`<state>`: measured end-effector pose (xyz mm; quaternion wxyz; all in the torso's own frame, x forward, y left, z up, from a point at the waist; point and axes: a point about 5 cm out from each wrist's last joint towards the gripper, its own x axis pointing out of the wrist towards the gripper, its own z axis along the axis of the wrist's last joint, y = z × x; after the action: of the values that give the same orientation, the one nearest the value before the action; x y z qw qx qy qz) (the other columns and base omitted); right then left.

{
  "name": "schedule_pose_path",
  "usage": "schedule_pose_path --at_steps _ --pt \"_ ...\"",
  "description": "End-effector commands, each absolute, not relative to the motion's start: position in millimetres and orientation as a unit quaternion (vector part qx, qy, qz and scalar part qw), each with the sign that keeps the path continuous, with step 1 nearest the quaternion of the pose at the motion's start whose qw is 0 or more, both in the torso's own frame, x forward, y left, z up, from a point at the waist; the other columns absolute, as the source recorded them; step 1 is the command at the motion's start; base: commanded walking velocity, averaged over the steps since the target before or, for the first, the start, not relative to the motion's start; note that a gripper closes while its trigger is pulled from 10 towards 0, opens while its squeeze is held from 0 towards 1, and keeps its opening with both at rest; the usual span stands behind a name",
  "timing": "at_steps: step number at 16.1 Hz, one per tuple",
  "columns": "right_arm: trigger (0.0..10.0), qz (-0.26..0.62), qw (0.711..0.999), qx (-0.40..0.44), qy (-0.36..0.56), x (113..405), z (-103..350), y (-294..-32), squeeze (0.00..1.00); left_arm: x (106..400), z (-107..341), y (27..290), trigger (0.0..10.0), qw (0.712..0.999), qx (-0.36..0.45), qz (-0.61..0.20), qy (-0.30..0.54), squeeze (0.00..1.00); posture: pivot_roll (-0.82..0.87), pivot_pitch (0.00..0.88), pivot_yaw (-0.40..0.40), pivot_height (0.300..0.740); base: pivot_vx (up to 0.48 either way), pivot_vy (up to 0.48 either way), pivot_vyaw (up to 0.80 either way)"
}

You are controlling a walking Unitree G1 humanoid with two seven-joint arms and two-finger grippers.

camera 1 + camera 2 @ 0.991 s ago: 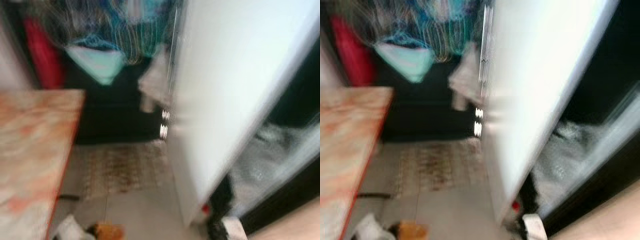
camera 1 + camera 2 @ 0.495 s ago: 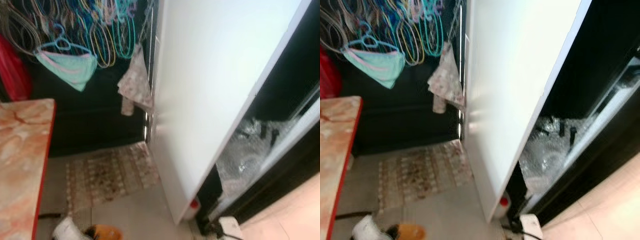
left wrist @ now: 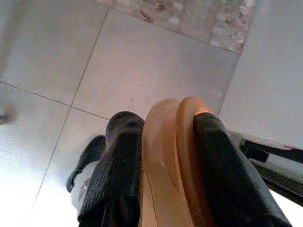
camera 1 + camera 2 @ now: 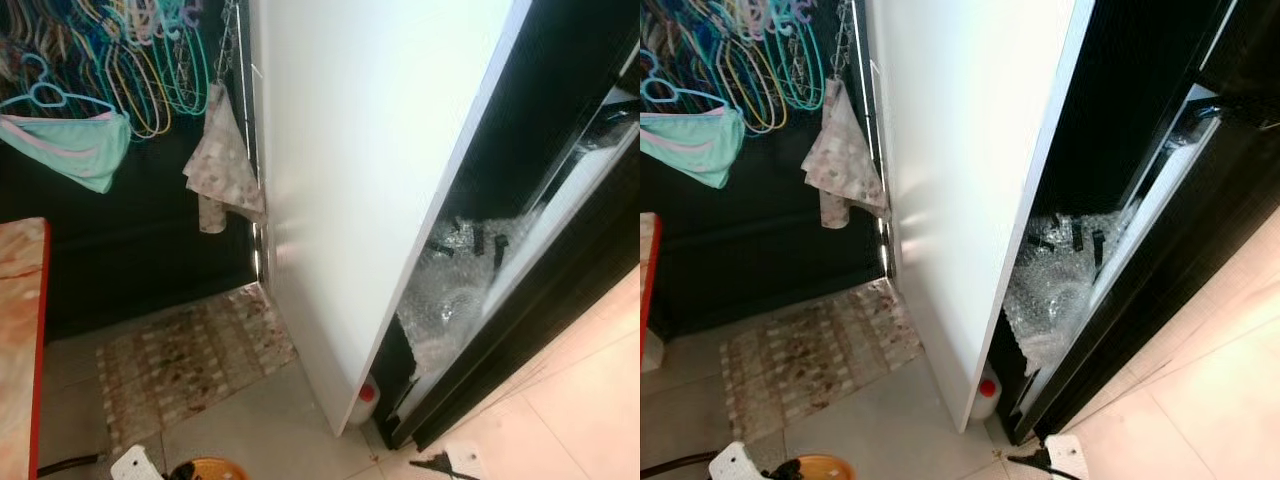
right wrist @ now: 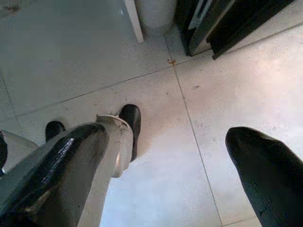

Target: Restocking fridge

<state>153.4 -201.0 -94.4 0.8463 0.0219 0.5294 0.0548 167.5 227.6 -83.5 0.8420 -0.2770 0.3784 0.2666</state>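
White fridge door (image 4: 370, 170) stands wide open right in front of you, and its thin edge runs down to a corner close to the floor (image 4: 870, 420). Behind that edge you see the dark inside of the fridge (image 4: 1120, 120), with a heap of crinkly clear wrap (image 4: 1050, 290) low down. A small white bottle with a red cap (image 4: 986, 392) sits on the floor just beside the door's bottom corner.

Your left gripper (image 3: 165, 156) hangs low over the floor tiles. Its two black fingers (image 3: 118, 175) are closed tight on an orange bowl (image 3: 173, 156), held by its rim.

Your right gripper (image 5: 165, 165) hangs low too. Its fingers are spread wide apart and hold nothing. Pale tiles lie under it, and the door corner and the dark fridge base are near.

On the left of the door a patterned mat (image 4: 190, 350) lies on the floor, with bare tiles between it and you. A cloth (image 4: 225, 160) and coloured hangers (image 4: 140, 60) hang on the dark wall there. The red edge of the counter (image 4: 25, 340) is at your far left. The white block (image 4: 1065, 455) near the fridge base is part of your right gripper.
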Motion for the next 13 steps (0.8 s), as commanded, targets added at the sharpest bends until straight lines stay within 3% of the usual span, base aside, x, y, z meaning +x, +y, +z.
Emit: schedule_pose_path --at_steps 1,6,10,13 --pt "10.0 0.049 0.849 0.023 0.526 154.8 -93.7 -202.1 0.00 159.2 -87.5 227.5 10.0 0.836 -0.270 0.265 0.397 0.00 0.09 0.000 -0.047 0.740 0.000 0.000 0.00" --pt "10.0 0.047 0.849 0.023 0.526 154.4 -93.7 -202.9 0.00 158.1 -87.9 227.8 10.0 0.841 -0.256 0.255 0.403 0.00 0.09 0.000 -0.048 0.740 0.000 0.000 -0.80" --pt "10.0 0.046 0.849 0.024 0.526 154.7 -93.7 -202.7 0.00 158.4 -87.8 227.9 10.0 0.844 -0.246 0.249 0.407 0.00 0.09 0.000 -0.046 0.740 0.000 0.000 0.00" --pt "10.0 0.044 0.850 0.025 0.525 154.5 -93.8 -202.4 0.00 158.6 -87.7 228.0 10.0 0.845 -0.239 0.246 0.410 0.00 0.08 0.000 -0.043 0.740 0.000 0.000 -0.80"
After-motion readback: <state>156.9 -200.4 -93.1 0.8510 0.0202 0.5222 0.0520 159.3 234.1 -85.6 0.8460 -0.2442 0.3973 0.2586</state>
